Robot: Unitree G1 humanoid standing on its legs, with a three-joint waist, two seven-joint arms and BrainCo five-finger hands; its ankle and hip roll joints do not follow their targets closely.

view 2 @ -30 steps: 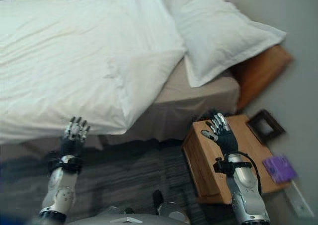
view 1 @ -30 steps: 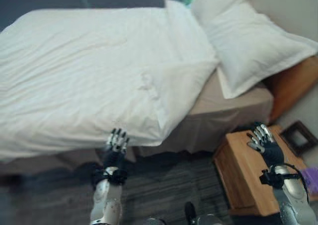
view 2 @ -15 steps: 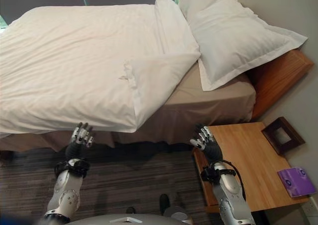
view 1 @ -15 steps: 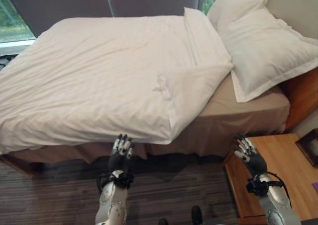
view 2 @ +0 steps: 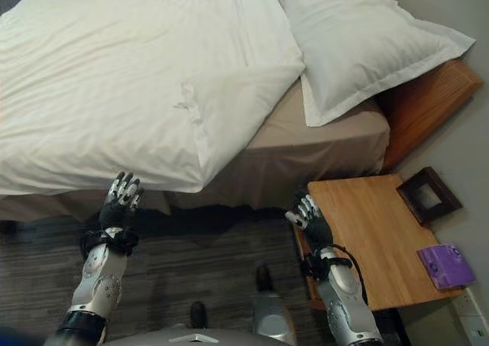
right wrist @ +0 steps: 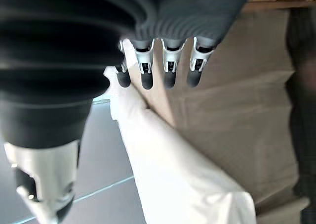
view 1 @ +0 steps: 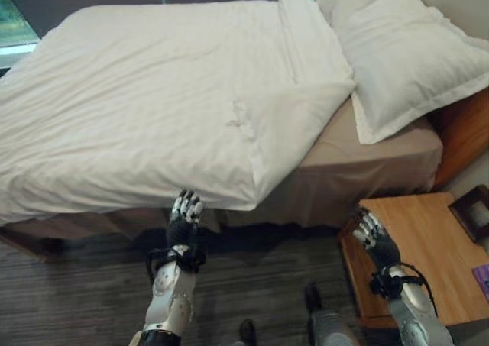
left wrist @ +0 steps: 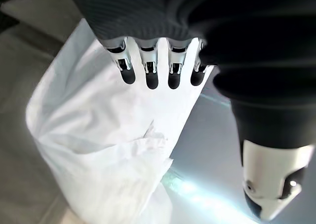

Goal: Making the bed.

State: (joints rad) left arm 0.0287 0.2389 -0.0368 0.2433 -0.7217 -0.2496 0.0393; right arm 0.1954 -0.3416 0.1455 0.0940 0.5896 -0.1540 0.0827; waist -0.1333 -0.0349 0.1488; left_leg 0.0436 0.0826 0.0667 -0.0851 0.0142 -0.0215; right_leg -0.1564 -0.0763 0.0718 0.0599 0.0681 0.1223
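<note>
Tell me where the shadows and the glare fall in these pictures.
Left eye view: a dark shadow lies under the duvet's overhanging edge, across the bed base and onto the floor. Left wrist view: bright glare sits past the duvet's corner, beyond the left hand.

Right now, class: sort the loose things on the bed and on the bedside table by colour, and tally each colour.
White: 3, the white quilt and the two white pillows
Dark brown: 1, the square wooden frame
Purple: 1, the flat purple packet
Total: 5
</note>
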